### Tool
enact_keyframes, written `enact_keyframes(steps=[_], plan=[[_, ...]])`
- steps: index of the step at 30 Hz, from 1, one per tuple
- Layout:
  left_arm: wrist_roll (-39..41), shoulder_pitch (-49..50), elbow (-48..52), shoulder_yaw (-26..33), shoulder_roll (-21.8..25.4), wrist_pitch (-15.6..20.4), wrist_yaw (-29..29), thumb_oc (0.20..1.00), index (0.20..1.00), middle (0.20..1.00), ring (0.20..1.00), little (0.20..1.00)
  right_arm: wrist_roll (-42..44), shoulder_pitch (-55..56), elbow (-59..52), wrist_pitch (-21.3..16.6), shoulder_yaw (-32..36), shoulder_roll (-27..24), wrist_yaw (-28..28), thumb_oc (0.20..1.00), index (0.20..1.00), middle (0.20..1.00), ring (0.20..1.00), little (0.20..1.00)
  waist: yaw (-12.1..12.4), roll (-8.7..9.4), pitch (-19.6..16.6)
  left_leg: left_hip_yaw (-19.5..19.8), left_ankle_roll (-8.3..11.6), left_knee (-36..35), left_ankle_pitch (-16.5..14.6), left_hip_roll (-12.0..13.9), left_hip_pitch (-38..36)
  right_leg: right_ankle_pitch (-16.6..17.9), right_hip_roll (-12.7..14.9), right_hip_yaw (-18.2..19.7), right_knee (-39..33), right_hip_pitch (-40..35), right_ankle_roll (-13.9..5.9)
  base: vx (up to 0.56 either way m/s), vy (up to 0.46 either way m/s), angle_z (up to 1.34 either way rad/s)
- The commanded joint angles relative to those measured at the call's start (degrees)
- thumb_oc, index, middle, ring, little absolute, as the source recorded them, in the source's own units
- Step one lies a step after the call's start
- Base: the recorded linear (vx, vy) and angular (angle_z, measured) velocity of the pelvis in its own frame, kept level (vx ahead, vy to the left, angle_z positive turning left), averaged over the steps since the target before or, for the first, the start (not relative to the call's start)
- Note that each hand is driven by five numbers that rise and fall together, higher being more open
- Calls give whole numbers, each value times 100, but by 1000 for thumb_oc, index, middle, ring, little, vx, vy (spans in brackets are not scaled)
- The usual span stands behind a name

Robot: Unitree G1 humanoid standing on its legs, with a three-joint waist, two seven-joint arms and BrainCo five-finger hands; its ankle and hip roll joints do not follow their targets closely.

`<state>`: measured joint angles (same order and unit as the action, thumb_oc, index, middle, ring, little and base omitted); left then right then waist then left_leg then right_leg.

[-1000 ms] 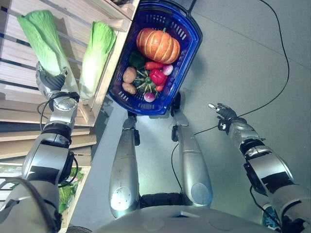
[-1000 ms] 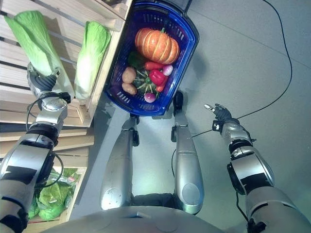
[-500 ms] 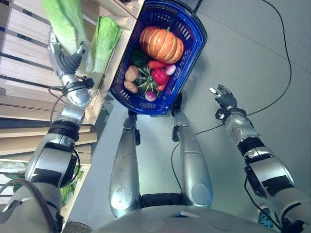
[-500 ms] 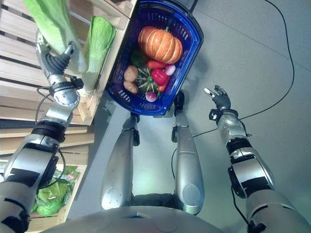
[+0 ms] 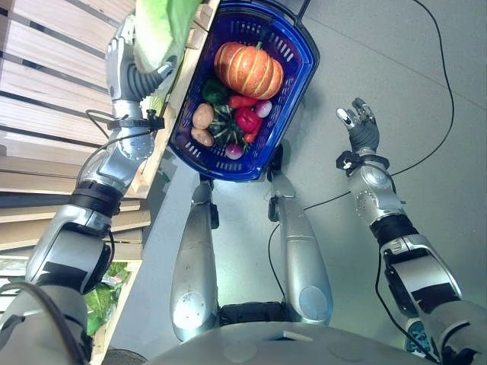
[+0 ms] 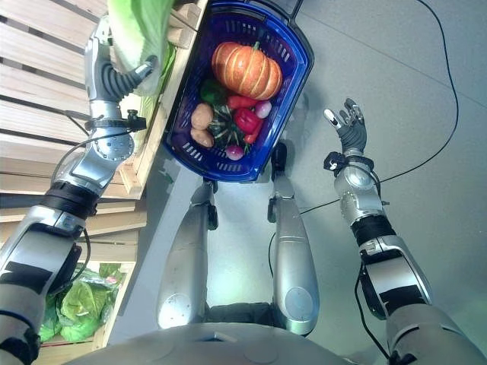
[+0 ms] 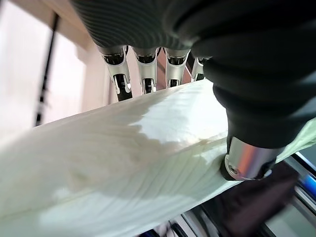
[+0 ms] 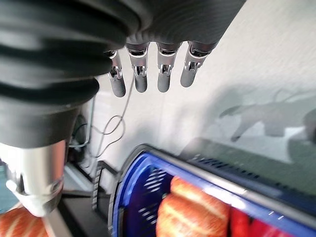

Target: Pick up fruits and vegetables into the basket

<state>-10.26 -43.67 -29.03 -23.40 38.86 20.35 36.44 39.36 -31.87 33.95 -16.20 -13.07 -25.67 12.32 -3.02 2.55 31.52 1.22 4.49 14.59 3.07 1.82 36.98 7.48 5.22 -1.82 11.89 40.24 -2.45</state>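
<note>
I see left hand (image 5: 131, 72) at upper left of frame, fingers (image 7: 143, 74) and thumb clenched round cabbage (image 7: 113, 163), held above wooden shelf (image 5: 53, 114) edge, just beside blue basket (image 5: 300, 68). Basket sits on floor at top centre, holding pumpkin (image 5: 248, 70), red pepper (image 5: 247, 119), potatoes (image 5: 202, 116), other vegetables. Right hand (image 5: 361, 129) at right over grey floor (image 5: 380, 61), fingers straight, released, holding nothing.

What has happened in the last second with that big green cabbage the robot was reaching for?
The left robot hand, already closed round the long pale-green napa cabbage, lifted it off the wooden slatted shelf towards the blue plastic basket. The right robot hand rose, open. The basket's contents stayed put.
</note>
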Motion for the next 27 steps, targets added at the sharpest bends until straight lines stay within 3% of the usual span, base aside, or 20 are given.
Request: enact_keyframes(steps=[1, 7, 10, 17, 27], plan=[[-243, 49, 582, 102, 73, 352, -209, 200, 200, 200, 200, 200, -80, 250, -736, -369, 223, -166, -43, 1000, 1000, 1000, 1000, 1000, -3, -221, -173, -190, -79, -101, -125, -336, 9, -629, -248, -238, 329, -291, -166, -5, 29, -6], [-181, 44, 934, -88, 87, 456, -845, 200, 200, 200, 200, 200, -130, 244, -1451, -327, 164, -135, -297, 1000, 1000, 1000, 1000, 1000, -49, -230, -173, -238, -79, -174, -86, -318, -28, -587, -244, -217, 273, -311, -204, -5, 22, -6], [45, 60, 1200, -247, -8, 587, -1441, 200, 200, 200, 200, 200, -120, 234, -1908, -210, 61, -90, -530, 1000, 1000, 1000, 1000, 1000, -75, -225, -173, -268, -93, -230, -66, -298, -65, -559, -240, -200, 242, -325, -227, 0, 0, 0], [274, 48, 1464, -556, -178, 675, -2148, 200, 200, 200, 200, 200, 132, 219, -2378, 67, -229, 30, -1070, 1000, 1000, 1000, 1000, 1000, -92, -172, -173, -290, -119, -293, -41, -287, -90, -520, -264, -182, 208, -327, -249, 0, 0, 0], [495, 37, 1648, -998, -342, 690, -2656, 200, 200, 200, 200, 200, 563, 83, -2754, 340, -672, 60, -1446, 1000, 1000, 1000, 1000, 1000, -68, -67, -173, -313, -121, -357, -16, -257, -129, -462, -286, -185, 148, -355, -282, 0, -3, 0]])
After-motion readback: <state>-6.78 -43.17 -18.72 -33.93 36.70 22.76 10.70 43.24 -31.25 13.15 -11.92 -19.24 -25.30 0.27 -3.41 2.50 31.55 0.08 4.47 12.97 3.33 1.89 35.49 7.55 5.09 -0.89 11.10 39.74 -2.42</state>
